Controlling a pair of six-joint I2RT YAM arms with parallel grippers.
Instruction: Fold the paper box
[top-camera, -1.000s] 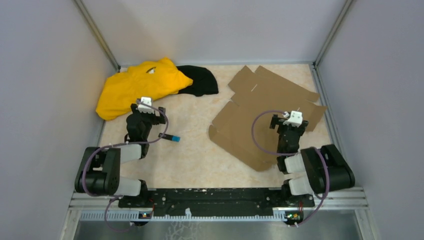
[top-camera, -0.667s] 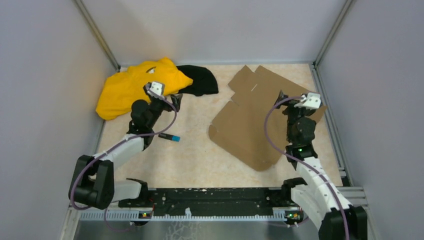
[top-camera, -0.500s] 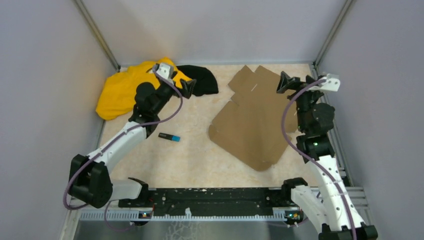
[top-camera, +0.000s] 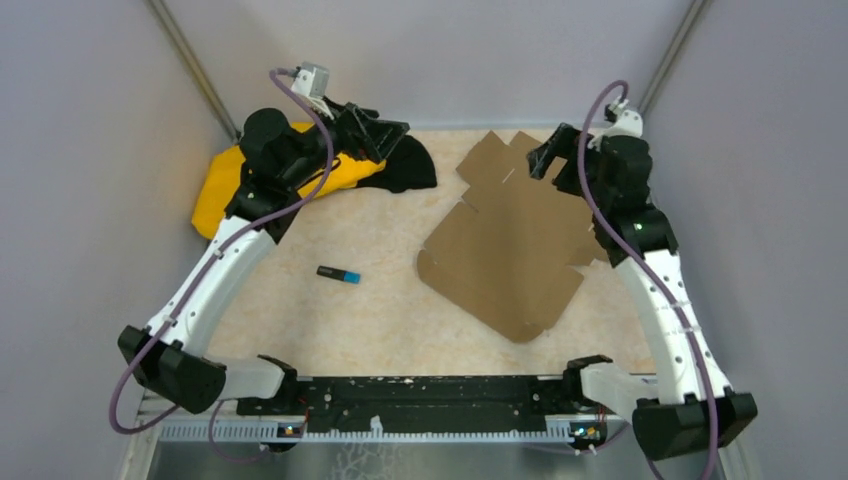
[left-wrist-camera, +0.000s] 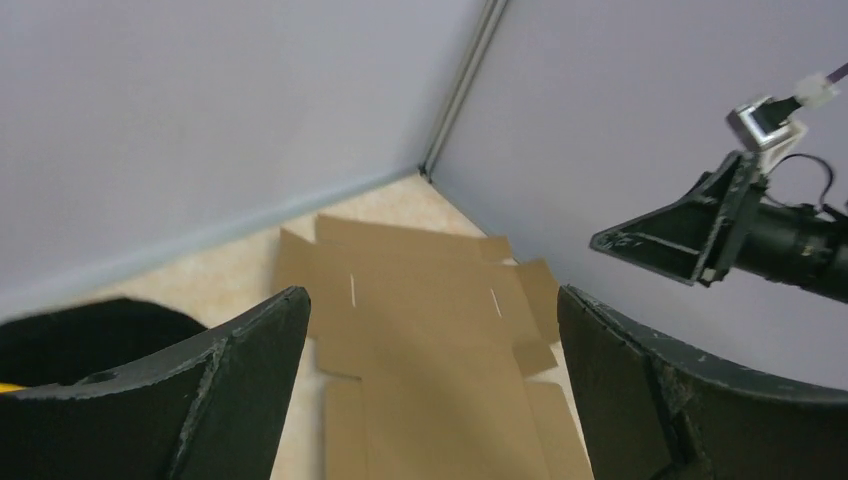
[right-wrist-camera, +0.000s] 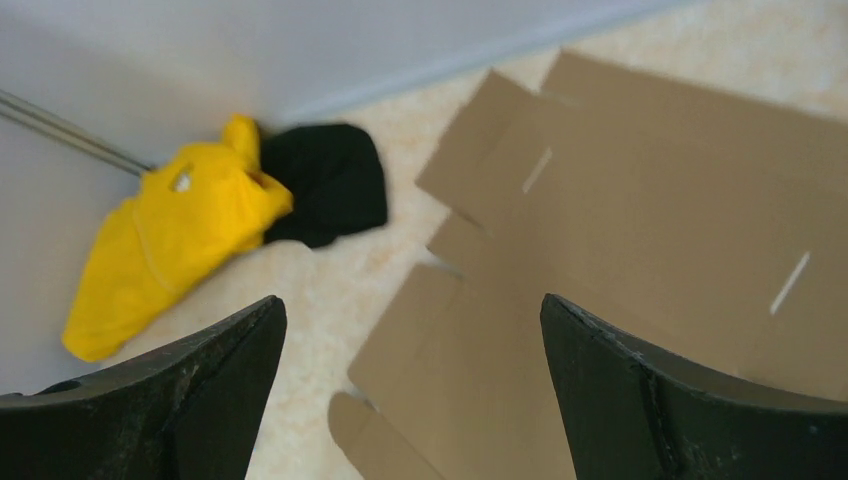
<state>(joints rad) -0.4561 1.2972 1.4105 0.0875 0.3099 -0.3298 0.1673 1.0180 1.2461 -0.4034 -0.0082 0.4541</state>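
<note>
Top external view: paper box (top-camera: 510, 240) lies flat and unfolded at the bench (top-camera: 380, 310) far-right corner. Left hand (top-camera: 392, 135) and right hand (top-camera: 545, 160) hover spread wide, empty. Sheet is probably light and stiff; grip an outer flap edge.

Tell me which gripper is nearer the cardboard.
Right. The right gripper hovers above the cardboard's far right part; the left gripper is over the black cloth, left of it.

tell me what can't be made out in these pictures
- Top view: the right arm hides the cardboard sheet's right edge; the left arm hides part of the yellow cloth.
- Top view: the small black-and-blue thing is too small to identify.
- Left wrist view: the bottom edge cuts off the sheet's near end.
</note>
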